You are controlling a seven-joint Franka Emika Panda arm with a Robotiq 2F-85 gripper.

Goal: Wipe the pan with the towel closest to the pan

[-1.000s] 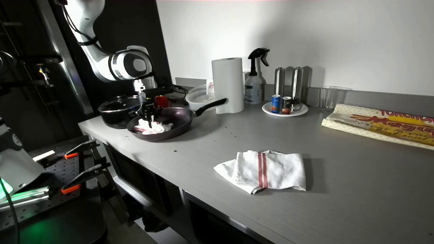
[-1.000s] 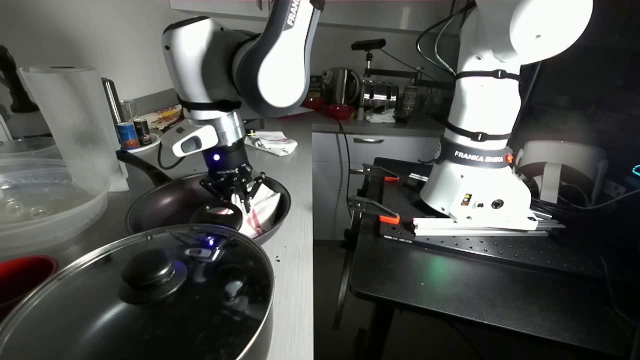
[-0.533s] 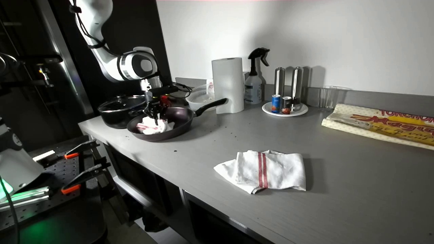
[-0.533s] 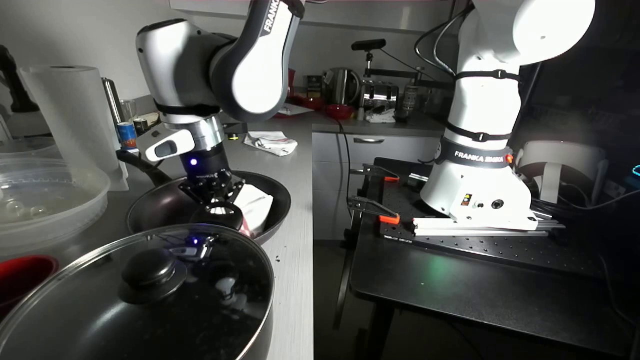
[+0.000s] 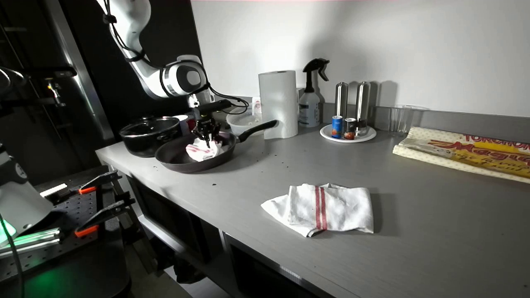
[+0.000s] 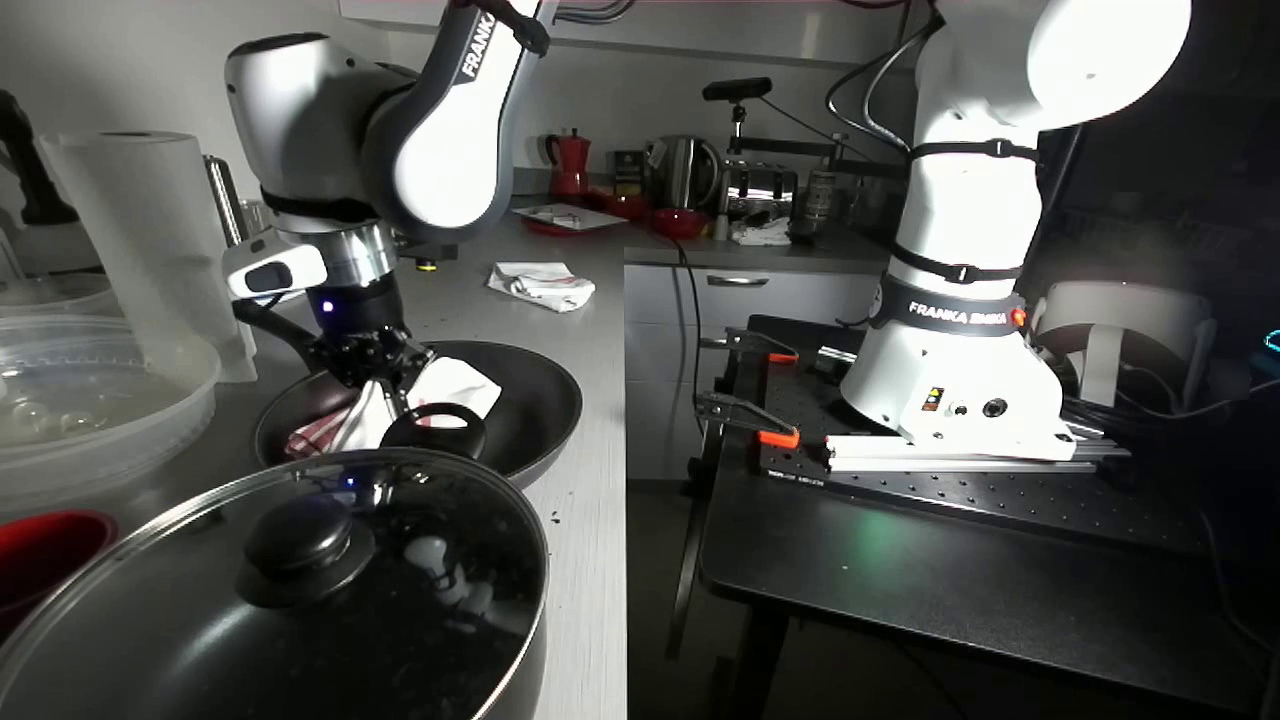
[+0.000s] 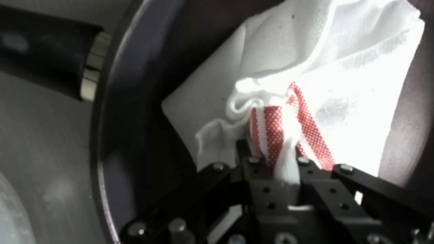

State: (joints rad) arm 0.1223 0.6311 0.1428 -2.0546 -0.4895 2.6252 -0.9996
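Observation:
The dark pan (image 5: 174, 157) stands on the counter with its black handle (image 5: 257, 130) pointing toward the paper roll. The pan also shows in an exterior view (image 6: 540, 420) and in the wrist view (image 7: 142, 115). My gripper (image 7: 273, 159) is shut on a white towel (image 7: 356, 105) with red stripes, bunched between the fingers. The towel lies in the pan, toward the handle side, in both exterior views (image 5: 201, 152) (image 6: 460, 385). The fingertips are hidden in the cloth. A second white towel (image 5: 343, 209) with red stripes lies folded on the counter, apart from the pan.
A black pot (image 6: 380, 640) with a glass lid stands close beside the pan. A clear plastic bowl (image 5: 244, 120), paper roll (image 5: 278, 103) and spray bottle (image 5: 309, 107) stand behind. A white plate (image 5: 325, 134) holds cans and metal tubes. A red cup (image 6: 45, 560) is near the pot.
My gripper has moved across the pan toward the handle side, dragging the held towel along. The pan and the second towel have stayed in place.

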